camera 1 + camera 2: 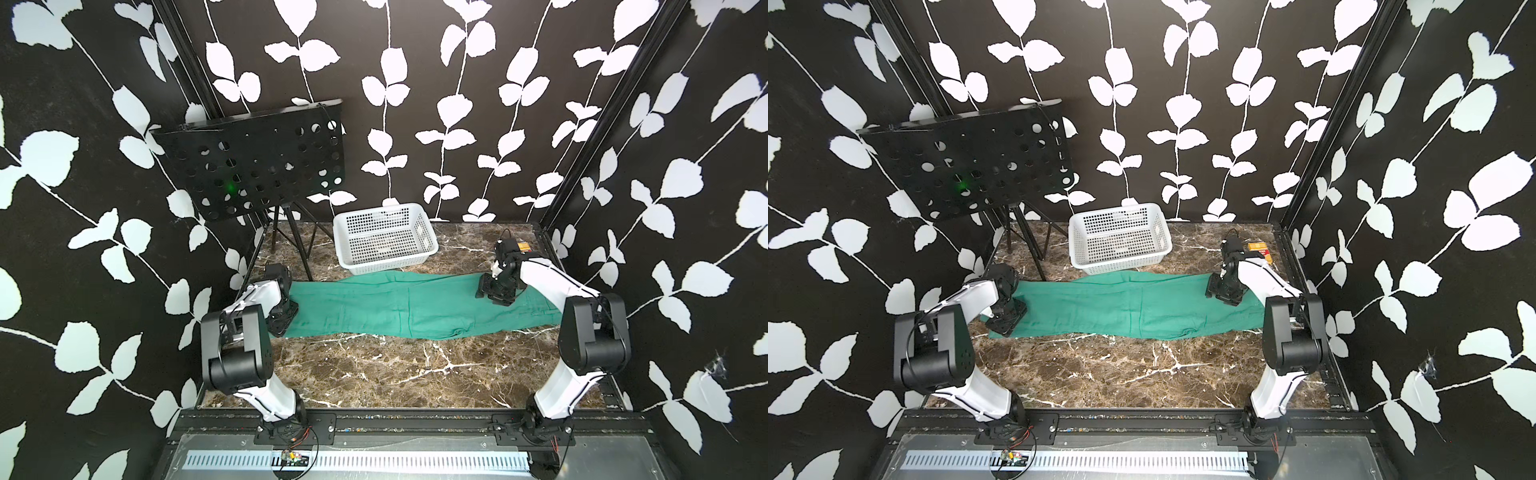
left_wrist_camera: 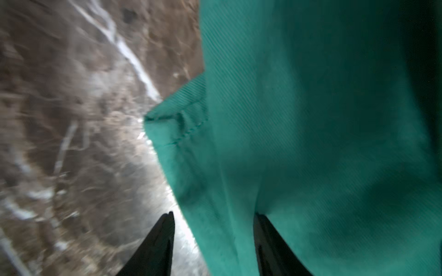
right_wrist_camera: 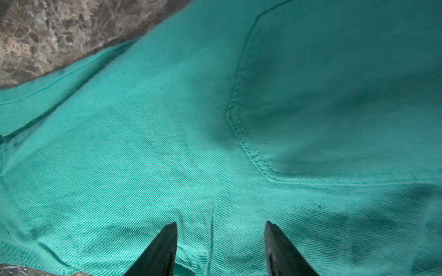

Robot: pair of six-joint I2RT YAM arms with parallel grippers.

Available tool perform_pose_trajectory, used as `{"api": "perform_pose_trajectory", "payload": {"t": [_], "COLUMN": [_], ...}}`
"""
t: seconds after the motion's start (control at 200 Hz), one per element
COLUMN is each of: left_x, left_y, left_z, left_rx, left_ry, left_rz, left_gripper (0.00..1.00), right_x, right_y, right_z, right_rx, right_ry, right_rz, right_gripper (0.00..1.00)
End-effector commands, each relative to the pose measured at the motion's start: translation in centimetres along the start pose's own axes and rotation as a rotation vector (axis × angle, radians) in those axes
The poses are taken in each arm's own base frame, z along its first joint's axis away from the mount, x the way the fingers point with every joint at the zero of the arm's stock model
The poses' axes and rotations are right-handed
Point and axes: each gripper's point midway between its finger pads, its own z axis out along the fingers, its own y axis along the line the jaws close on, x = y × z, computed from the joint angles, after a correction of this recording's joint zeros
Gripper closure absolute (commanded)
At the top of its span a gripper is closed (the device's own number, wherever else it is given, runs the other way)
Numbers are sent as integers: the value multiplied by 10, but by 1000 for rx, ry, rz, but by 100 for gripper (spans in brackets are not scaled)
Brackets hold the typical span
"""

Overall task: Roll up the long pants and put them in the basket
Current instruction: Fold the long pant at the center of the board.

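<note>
The long pants (image 1: 415, 307) lie under right fingers (image 3: 162, 248), edging between left fingers (image 2: 155, 248).

The left arm (image 1: 262, 295) covers one end of the long pants (image 1: 374, 307).

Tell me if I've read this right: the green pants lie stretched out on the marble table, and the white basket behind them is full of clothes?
Not quite. The white basket is empty, not full of clothes; both top views show its bare mesh bottom. The rest holds: the long pants lie stretched out on the marble table, with the basket behind them.
</note>
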Motion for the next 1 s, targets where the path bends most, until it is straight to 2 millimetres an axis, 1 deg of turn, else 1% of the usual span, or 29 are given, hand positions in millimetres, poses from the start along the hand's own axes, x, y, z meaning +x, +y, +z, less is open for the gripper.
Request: {"api": "perform_pose_trajectory", "payload": {"t": [0.0,0.19,0.38,0.525,0.58,0.71,0.76,0.77,0.78,0.895,0.995], "left_x": [-2,-15,-23,-21,-23,-27,-27,-27,-26,-27,-33], "left_y": [-9,-6,-6,-11,-12,-7,-2,-2,0,18,41], "left_z": [0,-13,-6,-7,-6,3,10,11,13,24,31], "left_rx": [67,95,118,149,156,126,113,114,113,101,69], "left_ry": [-1,-58,-40,-28,-44,-52,-47,-47,-45,-32,-28], "left_rz": [-13,15,22,22,26,42,37,35,34,-9,-41], "left_gripper": [48,47,47,47,46,46,46,46,46,46,45], "right_x": [2,4,6,5,5,5,4,1,0,-1,1], "right_y": [-14,-26,-35,-38,-39,-42,-44,-42,-42,-55,-66], "right_z": [-10,-12,-10,-11,-11,-13,-9,-16,-19,-25,-30], "right_rx": [11,17,13,10,12,8,-22,-37,-50,-82,-66], "right_ry": [-36,-53,-54,-66,-69,-80,-84,-110,-122,-155,-162], "right_rz": [40,65,83,97,100,119,150,153,162,237,253], "right_gripper": [39,39,37,36,36,35,35,34,35,34,34]}}
